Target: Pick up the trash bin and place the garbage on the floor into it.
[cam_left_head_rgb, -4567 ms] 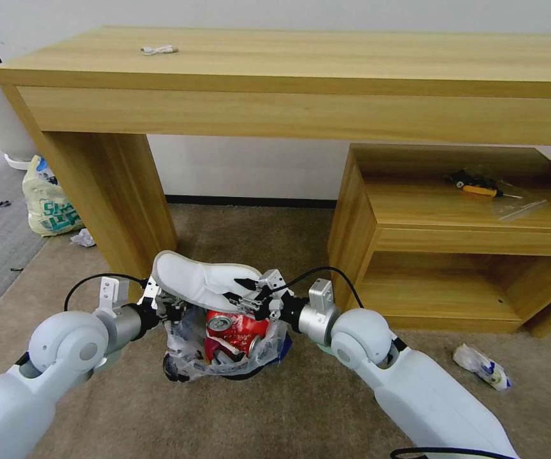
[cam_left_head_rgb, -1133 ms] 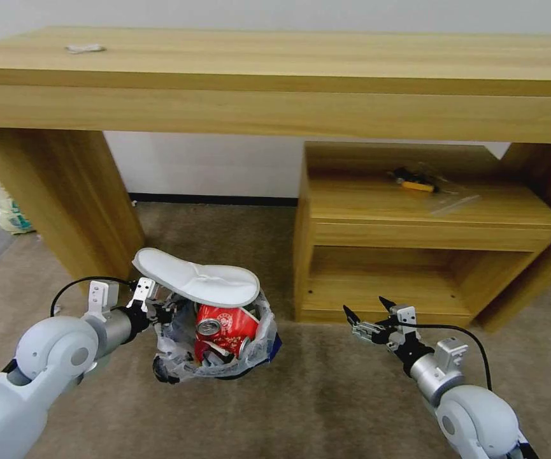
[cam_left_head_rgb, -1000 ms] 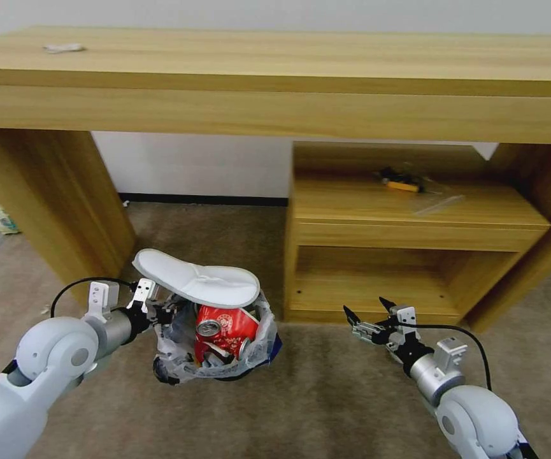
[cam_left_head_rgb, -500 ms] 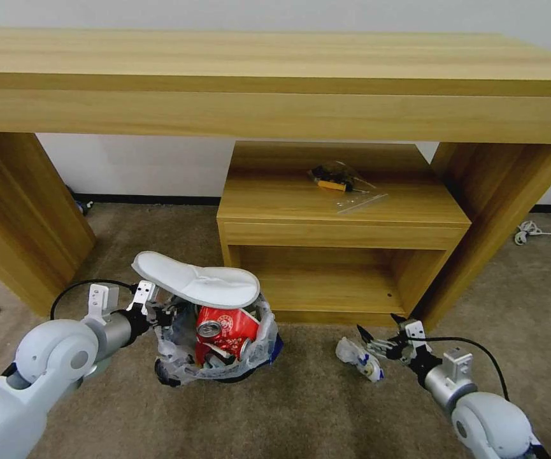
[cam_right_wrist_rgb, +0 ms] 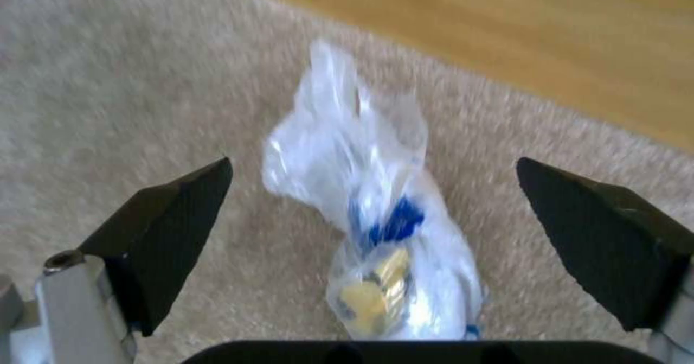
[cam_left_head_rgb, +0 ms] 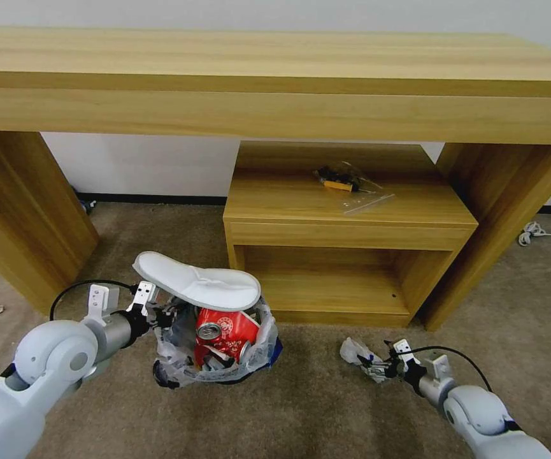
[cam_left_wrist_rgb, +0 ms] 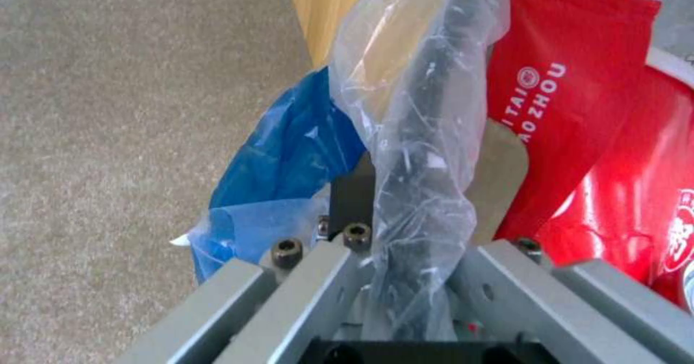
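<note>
My left gripper (cam_left_head_rgb: 150,307) is shut on the rim of the trash bin (cam_left_head_rgb: 179,376), holding it just above the floor (cam_left_head_rgb: 313,414). The bin is black with a clear liner (cam_left_wrist_rgb: 412,136) and a blue patch (cam_left_wrist_rgb: 289,147). It holds a red cup (cam_left_head_rgb: 227,331), a red wrapper (cam_left_wrist_rgb: 571,98) and a crushed can, and a white slipper (cam_left_head_rgb: 199,285) lies across its top. My right gripper (cam_left_head_rgb: 377,368) is low over the carpet and open. Its fingers (cam_right_wrist_rgb: 173,217) stand on either side of a crumpled plastic piece of garbage (cam_right_wrist_rgb: 376,234), also seen on the carpet (cam_left_head_rgb: 358,352).
A long wooden desk (cam_left_head_rgb: 275,83) spans the back, with legs at left (cam_left_head_rgb: 27,210) and right (cam_left_head_rgb: 498,217). A low wooden shelf unit (cam_left_head_rgb: 351,210) under it carries a screwdriver (cam_left_head_rgb: 339,185) and clear plastic. A white cable (cam_left_head_rgb: 533,233) lies at the far right.
The camera has swung right along the desk. My right gripper has dropped to the carpet and now straddles the crumpled plastic. The left gripper still holds the bin as before.
</note>
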Controlling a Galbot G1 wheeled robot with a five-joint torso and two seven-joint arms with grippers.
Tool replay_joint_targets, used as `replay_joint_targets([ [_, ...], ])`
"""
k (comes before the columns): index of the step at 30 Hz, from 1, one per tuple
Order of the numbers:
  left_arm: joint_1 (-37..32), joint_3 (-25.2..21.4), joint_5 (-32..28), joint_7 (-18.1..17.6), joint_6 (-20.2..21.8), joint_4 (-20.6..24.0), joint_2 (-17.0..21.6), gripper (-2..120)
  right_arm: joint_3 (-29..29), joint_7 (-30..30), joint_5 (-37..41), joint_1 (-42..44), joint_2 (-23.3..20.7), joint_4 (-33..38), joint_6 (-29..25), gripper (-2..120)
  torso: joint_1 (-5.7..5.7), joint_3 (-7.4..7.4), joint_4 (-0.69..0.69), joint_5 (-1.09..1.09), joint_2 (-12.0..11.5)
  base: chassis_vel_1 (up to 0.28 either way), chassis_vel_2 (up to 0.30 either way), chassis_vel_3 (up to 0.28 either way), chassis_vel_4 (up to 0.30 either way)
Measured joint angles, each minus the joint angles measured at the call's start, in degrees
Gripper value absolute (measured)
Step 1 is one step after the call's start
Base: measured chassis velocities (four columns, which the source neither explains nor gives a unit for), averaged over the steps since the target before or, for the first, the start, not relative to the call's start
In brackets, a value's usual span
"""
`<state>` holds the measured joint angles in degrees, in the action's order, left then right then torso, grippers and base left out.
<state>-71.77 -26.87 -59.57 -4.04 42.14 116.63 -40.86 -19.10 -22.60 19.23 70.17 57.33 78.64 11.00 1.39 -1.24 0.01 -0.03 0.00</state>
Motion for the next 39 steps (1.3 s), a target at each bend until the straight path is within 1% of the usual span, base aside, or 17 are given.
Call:
replay_joint_targets([
  [7, 0.42, 0.39, -0.33, 0.00, 0.00, -0.16, 0.26, 0, 2.06, 1.79, -0.14, -1.50, 0.91, -4.01, -0.23, 100, 0.00, 0.00, -0.01, 0.00, 0.00, 0.000, 0.000, 0.000, 0.000],
  [10, 0.34, 0.36, -0.45, 0.01, 0.00, -0.13, 0.51, 0, 2.55, 2.41, -0.71, -3.08, 2.33, -7.41, -1.20, 95, 0.00, 0.00, -0.01, 0.00, 0.00, 0.000, 0.000, 0.000, 0.000],
  [13, 0.23, 0.31, -0.55, 0.02, 0.00, 0.12, 0.61, 0, 3.36, 3.97, -1.14, -4.95, 3.81, -10.25, -2.56, 82, 0.00, 0.00, -0.01, 0.03, 0.00, 0.000, 0.000, 0.000, 0.000],
  [17, 0.04, 0.29, -0.58, 0.03, 0.00, 0.35, 0.63, 0, 3.78, 4.74, -0.99, -5.53, 4.05, -10.80, -2.80, 67, 0.00, 0.00, -0.01, 0.00, 0.00, 0.000, 0.000, 0.000, 0.000],
  [18, 0.04, 0.29, -0.58, 0.03, 0.00, 0.35, 0.63, 0, 3.78, 4.74, -0.99, -5.53, 4.05, -10.80, -2.80, 67, 0.00, 0.00, -0.01, 0.00, 0.00, 0.000, 0.000, 0.000, 0.000],
  [21, 0.01, 0.27, -0.57, 0.03, 0.00, 0.45, 0.63, 0, 4.21, 4.81, -0.99, -6.42, 4.70, -12.34, -3.08, 50, 0.00, 0.00, -0.01, 0.00, 0.00, 0.000, 0.000, 0.000, 0.000],
  [23, 0.01, 0.27, -0.57, 0.03, 0.00, 0.51, 0.62, 0, 4.25, 4.84, -1.01, -6.57, 4.84, -12.61, -3.12, 48, 0.00, 0.00, -0.01, 0.00, 0.00, 0.000, 0.000, 0.000, 0.000],
  [25, -0.04, 0.26, -0.57, 0.01, 0.00, 0.76, 0.63, 0, 4.31, 5.13, -1.17, -7.00, 5.24, -13.16, -3.47, 36, 0.00, 0.00, -0.01, 0.01, 0.00, 0.000, 0.000, 0.000, 0.000],
  [26, -0.04, 0.26, -0.57, 0.01, 0.00, 0.76, 0.63, 0, 4.31, 5.13, -1.17, -7.00, 5.24, -13.16, -3.47, 36, 0.00, 0.00, -0.01, 0.01, 0.00, 0.000, 0.000, 0.000, 0.000],
  [27, -0.13, 0.22, -0.57, -0.02, 0.00, 0.82, 0.64, 0, 4.25, 5.22, -1.23, -7.01, 5.24, -13.02, -3.55, 29, 0.00, 0.00, -0.01, 0.00, 0.00, 0.000, 0.000, 0.000, 0.000],
  [30, -0.26, 0.14, -0.57, -0.09, 0.00, 0.94, 0.69, 0, 3.75, 5.42, -1.58, -6.70, 5.17, -11.91, -3.74, 23, 0.00, 0.00, -0.01, 0.01, 0.00, 0.000, 0.000, 0.000, 0.000],
  [31, -0.32, 0.02, -0.61, -0.27, 0.00, 1.02, 0.73, 0, 2.95, 5.49, -1.97, -5.91, 4.78, -9.95, -3.86, 16, 0.00, 0.00, 0.00, 0.02, 0.00, 0.000, 0.000, 0.000, 0.000],
  [33, -0.33, -0.05, -0.66, -0.46, 0.00, 1.06, 0.76, 0, 1.92, 5.51, -2.49, -4.66, 4.17, -7.32, -3.96, 12, 0.00, 0.00, 0.00, 0.01, 0.00, 0.000, 0.000, 0.000, 0.000],
  [35, -0.33, -0.14, -0.70, -0.53, 0.00, 1.15, 0.80, 0, -0.71, 4.88, -3.80, -1.23, 2.62, -0.40, -4.28, 2, 0.00, 0.00, -0.01, 0.00, 0.00, 0.000, 0.000, 0.000, 0.000],
  [36, -0.33, -0.14, -0.70, -0.53, 0.00, 1.15, 0.80, 0, -0.71, 4.88, -3.80, -1.23, 2.62, -0.40, -4.28, 2, 0.00, 0.00, -0.01, 0.00, 0.00, 0.000, 0.000, 0.000, 0.000],
  [38, -0.33, -0.14, -0.69, -0.61, 0.00, 1.15, 0.79, 0, -2.60, 4.65, -3.77, 1.41, 1.42, 5.20, -4.27, 0, 0.00, 0.00, -0.04, 0.00, 0.00, 0.000, 0.000, 0.000, 0.000],
  [39, -0.33, -0.14, -0.69, -0.61, 0.00, 1.15, 0.79, 0, -2.60, 4.65, -3.77, 1.41, 1.42, 5.20, -4.27, 0, 0.00, 0.00, -0.04, 0.00, 0.00, 0.000, 0.000, 0.000, 0.000],
])
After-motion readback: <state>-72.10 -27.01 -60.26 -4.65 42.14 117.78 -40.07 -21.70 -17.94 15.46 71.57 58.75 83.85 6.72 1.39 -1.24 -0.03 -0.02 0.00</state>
